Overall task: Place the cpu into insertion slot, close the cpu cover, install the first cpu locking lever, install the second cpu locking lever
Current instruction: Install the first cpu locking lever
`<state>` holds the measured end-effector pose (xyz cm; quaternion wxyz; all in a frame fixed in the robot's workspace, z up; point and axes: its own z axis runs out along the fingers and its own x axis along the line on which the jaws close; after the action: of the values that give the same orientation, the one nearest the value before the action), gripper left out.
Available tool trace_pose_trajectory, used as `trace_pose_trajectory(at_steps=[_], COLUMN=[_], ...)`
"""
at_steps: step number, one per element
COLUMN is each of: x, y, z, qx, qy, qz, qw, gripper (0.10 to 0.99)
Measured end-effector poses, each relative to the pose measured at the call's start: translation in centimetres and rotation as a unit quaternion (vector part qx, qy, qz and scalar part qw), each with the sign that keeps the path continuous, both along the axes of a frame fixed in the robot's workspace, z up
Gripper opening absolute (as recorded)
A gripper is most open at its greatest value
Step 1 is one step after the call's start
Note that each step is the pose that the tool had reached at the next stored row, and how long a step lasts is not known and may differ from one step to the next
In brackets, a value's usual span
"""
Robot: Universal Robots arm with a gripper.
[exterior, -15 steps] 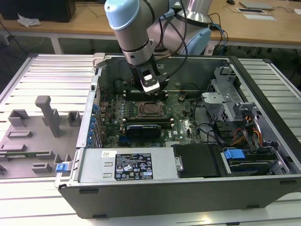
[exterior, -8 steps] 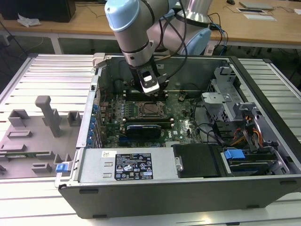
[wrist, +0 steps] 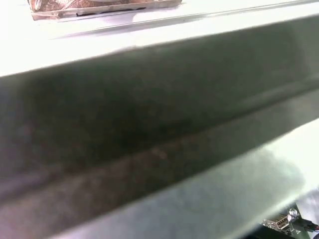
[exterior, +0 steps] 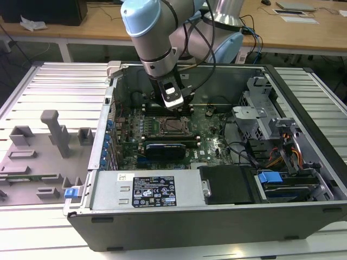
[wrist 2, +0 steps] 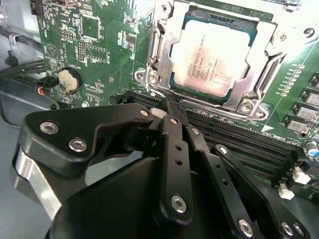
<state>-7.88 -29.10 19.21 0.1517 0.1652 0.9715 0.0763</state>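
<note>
Slatted metal bench (exterior: 43,81) carries an open computer case (exterior: 217,222), with the arm reaching inside. On the green motherboard (wrist 2: 99,64), the cpu (wrist 2: 212,52) sits in the insertion slot (exterior: 174,127), the cpu cover (wrist 2: 266,47) lowered around it. The jaws are clenched together at the slot's edge beside the memory slots (wrist 2: 239,144), perhaps touching it.

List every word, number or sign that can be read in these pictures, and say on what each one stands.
Nothing can be read for certain.
Chip: grey print on its metal top, too blurred to read.
Green board: white markings, too small to read.
Black label, exterior view: too small to read.
White sticker beside it: too small to read.
</note>
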Motion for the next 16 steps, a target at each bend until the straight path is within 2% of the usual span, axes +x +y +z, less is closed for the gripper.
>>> trace_pose_trajectory(at_steps=[4,16], x=[0.00,0.01], y=[0.00,0.00], z=[0.05,1.95], qx=[0.0031,0.0013], qy=[-0.0002,0.0000], qz=[0.000,0.000], qw=[1.0000,1.0000], gripper=[0.106,0.106])
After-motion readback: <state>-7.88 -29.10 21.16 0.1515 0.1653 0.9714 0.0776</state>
